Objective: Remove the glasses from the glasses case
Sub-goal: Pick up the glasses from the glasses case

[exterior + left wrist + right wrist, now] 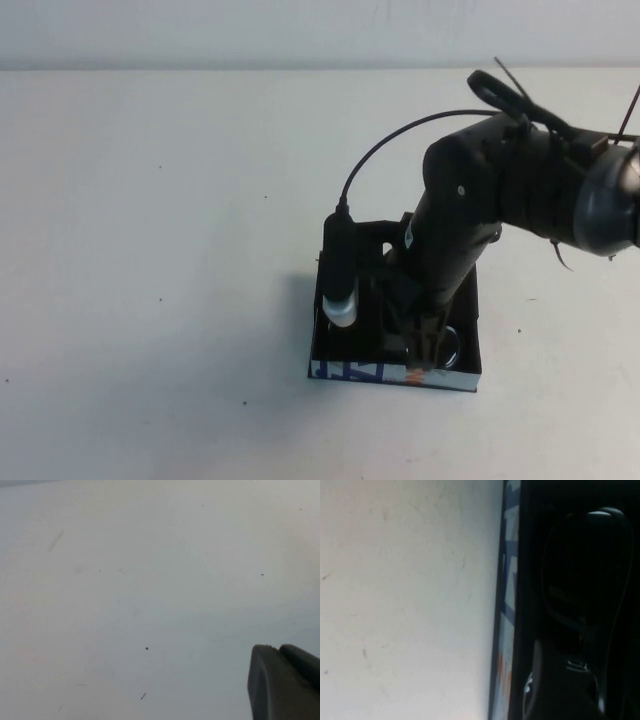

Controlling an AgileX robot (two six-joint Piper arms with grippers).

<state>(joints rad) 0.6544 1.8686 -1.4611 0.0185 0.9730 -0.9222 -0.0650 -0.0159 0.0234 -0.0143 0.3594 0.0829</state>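
The glasses case (345,372) is a shallow black box lying open at the table's middle, its white side with blue and orange marks facing me. The dark glasses (455,345) lie inside it, with one lens rim showing. My right gripper (425,345) reaches down into the case, right at the glasses. In the right wrist view the case's printed side (507,605) runs beside a dark lens frame (585,570), with the right gripper (560,690) just over the frame. My left gripper (278,647) hangs over bare table, its fingers together and empty. It is out of the high view.
The white table (150,250) spreads bare around the case, with only small dark specks. The right arm's body and cable (390,145) hang over the back half of the case and hide most of its inside.
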